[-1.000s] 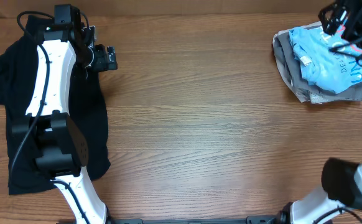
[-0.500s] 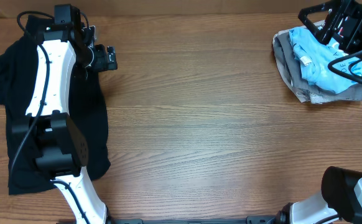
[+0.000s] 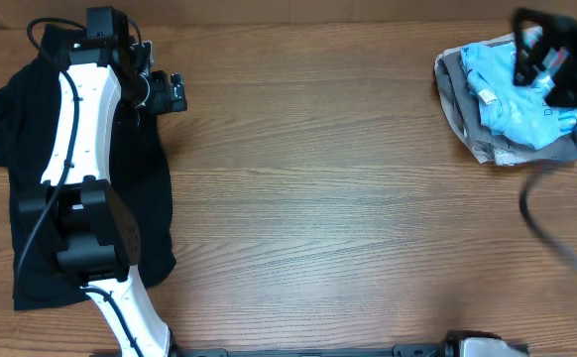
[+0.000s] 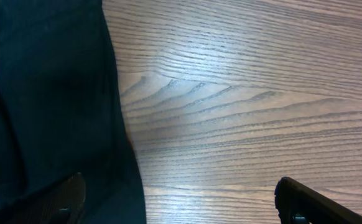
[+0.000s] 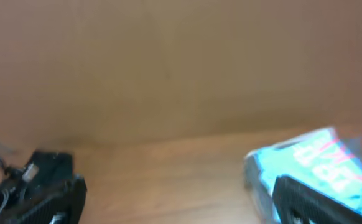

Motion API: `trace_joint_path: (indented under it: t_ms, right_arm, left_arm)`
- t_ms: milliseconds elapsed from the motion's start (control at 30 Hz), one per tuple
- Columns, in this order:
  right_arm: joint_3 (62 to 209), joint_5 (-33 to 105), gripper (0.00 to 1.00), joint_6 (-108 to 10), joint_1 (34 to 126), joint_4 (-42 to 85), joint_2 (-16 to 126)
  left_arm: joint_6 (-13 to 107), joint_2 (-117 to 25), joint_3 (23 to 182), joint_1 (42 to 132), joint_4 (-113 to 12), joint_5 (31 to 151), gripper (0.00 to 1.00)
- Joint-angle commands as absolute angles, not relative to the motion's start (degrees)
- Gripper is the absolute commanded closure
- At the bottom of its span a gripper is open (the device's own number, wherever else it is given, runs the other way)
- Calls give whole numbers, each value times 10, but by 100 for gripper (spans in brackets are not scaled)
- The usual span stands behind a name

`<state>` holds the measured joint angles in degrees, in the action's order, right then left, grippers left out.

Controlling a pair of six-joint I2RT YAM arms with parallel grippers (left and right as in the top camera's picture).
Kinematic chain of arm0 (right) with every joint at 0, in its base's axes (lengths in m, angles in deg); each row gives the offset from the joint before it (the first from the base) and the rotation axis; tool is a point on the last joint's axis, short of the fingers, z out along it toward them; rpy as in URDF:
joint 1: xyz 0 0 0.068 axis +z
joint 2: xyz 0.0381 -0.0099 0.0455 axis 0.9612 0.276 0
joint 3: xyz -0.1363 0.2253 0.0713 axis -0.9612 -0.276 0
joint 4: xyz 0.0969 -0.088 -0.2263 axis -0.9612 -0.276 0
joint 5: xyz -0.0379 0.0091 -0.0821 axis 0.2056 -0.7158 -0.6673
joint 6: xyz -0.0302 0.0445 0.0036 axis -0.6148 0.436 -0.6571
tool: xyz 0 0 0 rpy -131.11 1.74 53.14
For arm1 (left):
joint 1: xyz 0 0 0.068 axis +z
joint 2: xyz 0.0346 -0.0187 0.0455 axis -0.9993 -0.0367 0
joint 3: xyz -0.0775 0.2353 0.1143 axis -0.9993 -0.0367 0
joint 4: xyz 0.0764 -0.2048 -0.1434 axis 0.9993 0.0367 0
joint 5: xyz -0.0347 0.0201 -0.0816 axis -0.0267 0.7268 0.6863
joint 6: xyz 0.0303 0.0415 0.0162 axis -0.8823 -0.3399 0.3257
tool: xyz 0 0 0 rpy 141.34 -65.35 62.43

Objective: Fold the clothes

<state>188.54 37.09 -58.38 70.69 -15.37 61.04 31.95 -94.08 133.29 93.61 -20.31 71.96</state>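
Note:
A black garment (image 3: 31, 198) lies spread flat at the table's left, partly under my left arm. In the left wrist view its edge (image 4: 50, 93) fills the left side. My left gripper (image 3: 170, 94) is open and empty at the garment's top right edge, its fingers wide apart (image 4: 181, 205) above cloth and wood. A light blue shirt (image 3: 512, 94) lies on a grey garment (image 3: 462, 109) in a pile at the far right. My right gripper (image 3: 544, 58) is blurred above that pile. In the right wrist view its fingers (image 5: 181, 199) are wide apart and empty, with the blue shirt (image 5: 311, 158) at the right.
The brown wooden table (image 3: 318, 198) stretches between the two garments. A plain brown wall (image 5: 168, 62) stands behind the table's far edge.
The right arm has swung above the clothes pile and is now motion-blurred. The left arm and the black garment have not moved.

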Motion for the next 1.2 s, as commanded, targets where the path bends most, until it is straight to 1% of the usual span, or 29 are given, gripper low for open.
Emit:
trace_joint_path:
  t_ms: [0, 100, 300, 400, 533, 733, 900, 1167]
  right_arm:
    - [1724, 331, 0, -586, 708, -57, 506]
    - [1541, 331, 0, -586, 708, 65, 399]
    - [1241, 351, 0, -586, 708, 230, 232]
    - [1052, 368, 0, -585, 708, 358, 130]
    - [911, 371, 0, -576, 708, 447, 55]
    - [758, 371, 0, -532, 708, 529, -31]
    - [702, 356, 0, -532, 708, 542, -89]
    - [648, 353, 0, -525, 708, 542, -144]
  left_arm:
    - [326, -949, 1335, 934, -205, 718, 0]
    - [326, -949, 1335, 934, -205, 718, 0]
    - [326, -949, 1335, 934, -205, 718, 0]
    - [326, -949, 1335, 934, -205, 718, 0]
    - [326, -949, 1335, 934, -205, 718, 0]
    - [326, -949, 1335, 934, -205, 718, 0]
    - [326, -949, 1335, 934, -205, 718, 0]
    - [326, -949, 1335, 934, -205, 718, 0]
